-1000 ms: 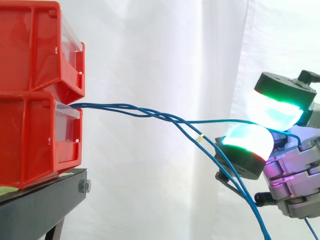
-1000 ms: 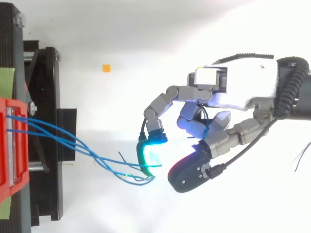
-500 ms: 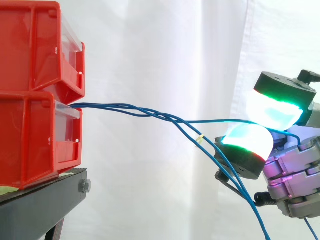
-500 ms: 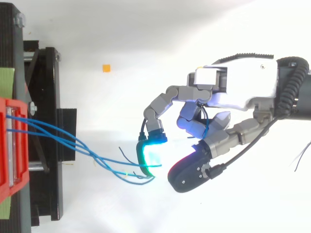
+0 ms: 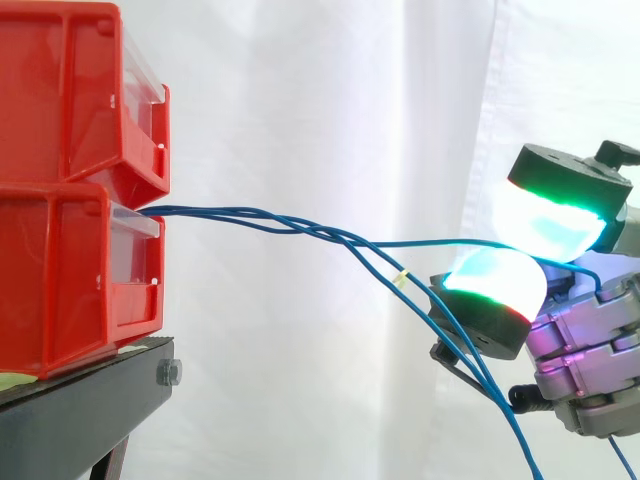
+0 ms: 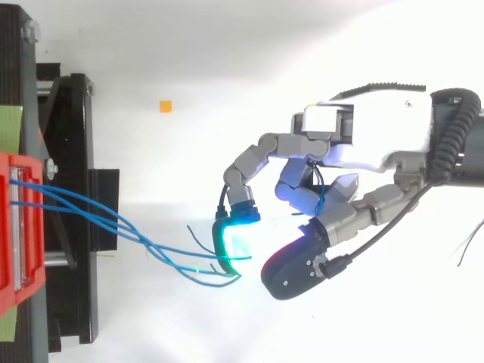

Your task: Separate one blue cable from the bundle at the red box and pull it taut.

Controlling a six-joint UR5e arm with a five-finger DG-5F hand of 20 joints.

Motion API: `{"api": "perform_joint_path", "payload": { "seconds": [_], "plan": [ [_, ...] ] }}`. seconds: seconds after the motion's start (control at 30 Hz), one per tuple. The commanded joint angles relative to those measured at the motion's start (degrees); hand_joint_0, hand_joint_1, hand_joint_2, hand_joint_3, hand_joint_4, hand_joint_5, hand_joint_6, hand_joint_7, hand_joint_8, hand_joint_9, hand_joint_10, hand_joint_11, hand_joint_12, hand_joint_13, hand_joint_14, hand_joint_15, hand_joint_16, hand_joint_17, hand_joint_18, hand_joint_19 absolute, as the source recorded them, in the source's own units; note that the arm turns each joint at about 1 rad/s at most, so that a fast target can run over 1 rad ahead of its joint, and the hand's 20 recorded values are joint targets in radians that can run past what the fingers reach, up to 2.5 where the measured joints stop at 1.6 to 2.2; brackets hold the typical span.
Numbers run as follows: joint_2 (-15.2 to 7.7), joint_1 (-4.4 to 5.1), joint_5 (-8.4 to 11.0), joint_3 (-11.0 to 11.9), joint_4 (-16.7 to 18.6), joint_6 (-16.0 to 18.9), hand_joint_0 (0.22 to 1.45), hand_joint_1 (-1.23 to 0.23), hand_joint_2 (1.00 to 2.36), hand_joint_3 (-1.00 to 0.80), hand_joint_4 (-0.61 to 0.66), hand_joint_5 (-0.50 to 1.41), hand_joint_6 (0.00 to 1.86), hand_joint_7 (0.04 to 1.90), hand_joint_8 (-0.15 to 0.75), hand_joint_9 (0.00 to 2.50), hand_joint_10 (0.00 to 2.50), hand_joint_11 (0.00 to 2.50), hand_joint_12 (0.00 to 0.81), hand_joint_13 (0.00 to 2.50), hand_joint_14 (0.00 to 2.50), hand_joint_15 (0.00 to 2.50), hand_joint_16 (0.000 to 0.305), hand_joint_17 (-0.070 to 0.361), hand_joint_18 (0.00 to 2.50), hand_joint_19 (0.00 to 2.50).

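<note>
Presently the hand [image 6: 363,144] has its fingers [image 5: 495,280] curled narrow, pinching one blue cable [image 5: 430,241] that runs near level leftward to the bundle [image 5: 250,215] at the lower red box [image 5: 60,270], slightly slack, so tautening appears to call for travel rightward, away from the box.

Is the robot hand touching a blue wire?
Touching. In the side view one blue cable runs in between the glowing fingers of the hand, pinched there.
</note>
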Motion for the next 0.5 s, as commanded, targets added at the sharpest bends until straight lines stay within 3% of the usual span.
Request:
{"api": "perform_joint_path", "payload": {
  "seconds": [0.0,0.47],
  "plan": [
    [0.0,0.00,0.07,0.0,0.0,0.0,0.66,-0.77,1.01,-0.06,0.06,-0.12,0.90,1.15,0.346,1.05,2.46,1.45,0.422,1.03,2.50,1.43,0.055,0.124,1.66,1.66],
    [0.0,0.00,0.07,0.0,0.0,0.0,0.66,-0.77,1.01,-0.08,0.05,-0.12,0.90,1.15,0.339,1.04,2.41,1.45,0.406,1.02,2.50,1.44,0.052,0.116,1.61,1.54]
  ]
}}
